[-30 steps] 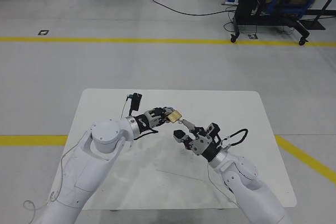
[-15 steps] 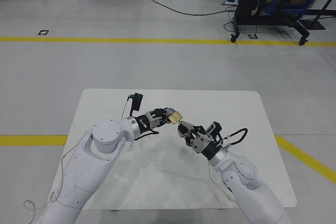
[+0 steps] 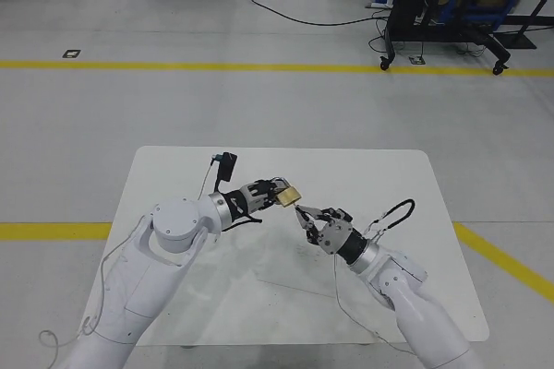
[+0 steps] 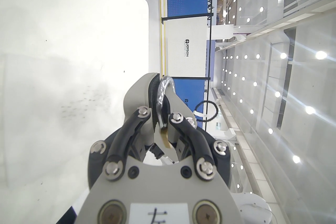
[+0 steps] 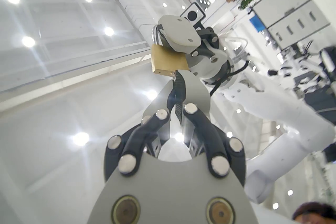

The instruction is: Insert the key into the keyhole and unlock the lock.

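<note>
My left gripper (image 3: 279, 193) holds a brass padlock (image 3: 288, 194) above the middle of the white table (image 3: 397, 184), shut on it. In the left wrist view the silver shackle (image 4: 164, 92) and a sliver of brass sit between the left gripper's (image 4: 160, 104) fingers. My right gripper (image 5: 175, 83) is shut on the key (image 3: 301, 213), just below and right of the lock. In the right wrist view the key's small metal tip (image 5: 173, 74) meets the underside of the padlock (image 5: 168, 61). How deep the tip sits in the keyhole I cannot tell.
A small black device (image 3: 224, 164) with a cable is mounted on the left arm's wrist. Both arms meet over the table's centre. Bare tabletop lies to the right and front. A dark wheeled cart (image 3: 443, 28) stands far off on the floor.
My right gripper has closed near the padlock and its wrist has rolled. The left gripper and padlock have stayed put.
</note>
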Robot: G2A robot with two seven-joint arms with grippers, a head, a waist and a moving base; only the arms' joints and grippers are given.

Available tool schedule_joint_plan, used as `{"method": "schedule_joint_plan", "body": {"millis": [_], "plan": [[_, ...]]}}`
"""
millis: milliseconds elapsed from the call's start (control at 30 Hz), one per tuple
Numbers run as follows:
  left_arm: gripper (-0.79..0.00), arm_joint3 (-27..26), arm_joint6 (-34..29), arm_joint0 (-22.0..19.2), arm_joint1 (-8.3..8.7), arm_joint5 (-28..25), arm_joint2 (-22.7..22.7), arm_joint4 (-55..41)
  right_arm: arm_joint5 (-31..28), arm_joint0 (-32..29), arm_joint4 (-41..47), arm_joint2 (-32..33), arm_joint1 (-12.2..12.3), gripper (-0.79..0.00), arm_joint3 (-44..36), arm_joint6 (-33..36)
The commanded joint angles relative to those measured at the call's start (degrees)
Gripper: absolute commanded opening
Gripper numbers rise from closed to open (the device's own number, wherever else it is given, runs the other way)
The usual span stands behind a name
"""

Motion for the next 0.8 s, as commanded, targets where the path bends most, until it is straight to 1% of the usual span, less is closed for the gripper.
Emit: {"method": "schedule_joint_plan", "body": {"millis": [0, 67, 167, 400, 433, 467, 500, 533, 667, 767], "plan": [[-0.785, -0.15, 0.06, 0.09, 0.01, -0.38, 0.02, 0.33, 5.33, 0.49, 7.01, 0.39, -0.08, -0.785, 1.26, 0.21], [-0.785, -0.29, 0.17, 0.17, 0.02, -0.69, 0.07, 0.74, 9.28, 1.22, 12.23, 1.04, -0.13, -0.785, 2.93, -0.08], [-0.785, -0.45, 0.30, 0.27, 0.00, -1.01, 0.11, 0.90, 12.79, 2.04, 17.46, 1.47, -0.23, -0.785, 4.45, -0.72], [-0.785, -0.56, 0.57, 0.39, -0.03, -1.51, 0.10, 1.30, 11.36, 1.77, 14.70, 2.16, -0.10, -0.785, 3.50, -1.43], [-0.785, -0.59, 0.62, 0.41, -0.04, -1.57, 0.08, 1.29, 10.87, 1.65, 13.56, 2.16, -0.06, -0.637, 3.03, -1.60], [-0.785, -0.59, 0.68, 0.44, -0.05, -1.65, 0.06, 1.26, 10.17, 1.43, 12.26, 2.14, -0.02, -0.443, 2.46, -1.73], [-0.785, -0.64, 0.92, 0.49, -0.07, -1.78, 0.01, 1.24, 9.06, 1.20, 10.31, 2.26, 0.05, -0.092, 1.75, -2.11], [-0.785, -0.72, 1.18, 0.55, -0.08, -1.99, -0.03, 1.27, 7.80, 0.90, 8.07, 2.42, 0.13, 0.000, 0.94, -2.62], [-0.785, -1.46, 2.53, 1.11, -0.13, -3.99, -0.19, 1.77, 1.84, -1.08, -7.60, 4.25, 1.03, 0.000, -4.89, -4.55], [-0.785, -1.50, 2.72, 1.28, -0.15, -4.07, -0.25, 1.88, -0.74, -4.05, -16.88, 6.89, 1.90, 0.000, -9.13, -3.61]]}}
